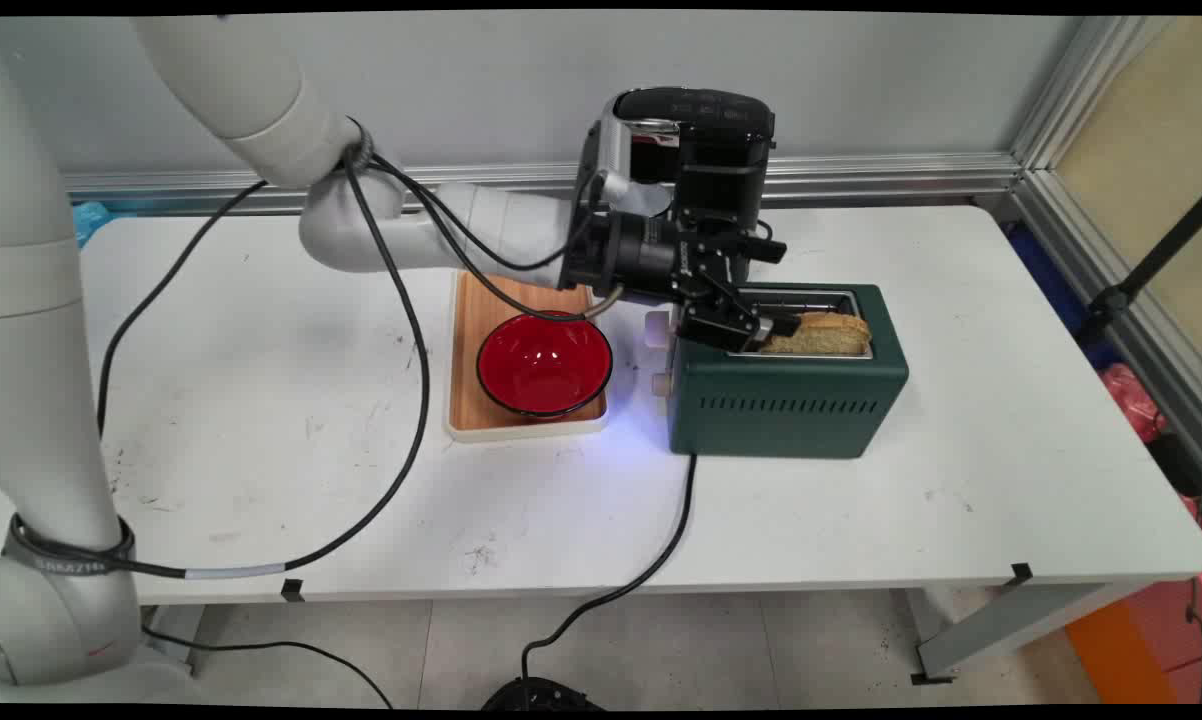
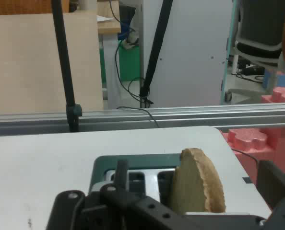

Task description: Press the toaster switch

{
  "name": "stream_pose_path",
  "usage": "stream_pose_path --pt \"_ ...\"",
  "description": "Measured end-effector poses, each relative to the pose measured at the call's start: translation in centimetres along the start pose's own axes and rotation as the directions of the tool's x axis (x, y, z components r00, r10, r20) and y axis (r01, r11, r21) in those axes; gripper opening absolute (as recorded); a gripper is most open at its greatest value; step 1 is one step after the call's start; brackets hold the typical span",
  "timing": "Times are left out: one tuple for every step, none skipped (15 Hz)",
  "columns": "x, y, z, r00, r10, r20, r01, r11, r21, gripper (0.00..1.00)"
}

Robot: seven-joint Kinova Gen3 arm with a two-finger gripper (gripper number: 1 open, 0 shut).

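Black power cord (image 1: 651, 560) hangs off the near edge of the tabletop (image 1: 961, 500) and runs up to the near left corner of a dark green toaster (image 1: 786, 395), which sits right of centre. Slice of bread (image 1: 826, 335) stands upright in the toaster's near slot, top half sticking out. Tool (image 1: 776, 325) lies horizontal over the left end of the toaster, level with the slots, fingertips at the left edge of the bread. Hand view: bread (image 2: 197, 184) sits between the fingers (image 2: 272, 184), and one finger stands clear to its right; cannot tell whether the tool is clamped on the slice or just around it. Left of the toaster, just beside it, a wooden tray (image 1: 476, 405) with a white rim carries a red bowl (image 1: 544, 365). Black coffee machine (image 1: 691, 150) stands behind the arm's wrist, against the wall.
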Motion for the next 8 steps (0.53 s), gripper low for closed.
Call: stream_pose_path --pt "0.2 -0.1 -0.3 1.0 0.0 -0.002 0.0 1.0 0.002 1.0" --pt "0.4 -0.2 -0.7 1.0 -0.001 -0.006 0.001 1.0 0.005 1.0" --pt "0.8 -0.3 -1.1 1.0 -0.001 -0.01 0.001 1.0 0.008 1.0" --pt "1.1 -0.3 -1.5 1.0 -0.002 -0.014 0.002 1.0 0.01 1.0" --pt "1.4 -0.4 -1.9 1.0 -0.003 -0.018 0.004 1.0 0.012 1.0" --pt "1.8 -0.4 -2.5 1.0 -0.004 -0.022 0.004 1.0 0.013 1.0" --pt "2.2 -0.4 -3.0 1.0 -0.005 -0.025 0.005 1.0 0.012 1.0" --pt "2.4 -0.5 -3.3 1.0 -0.004 -0.027 0.005 1.0 0.011 1.0"
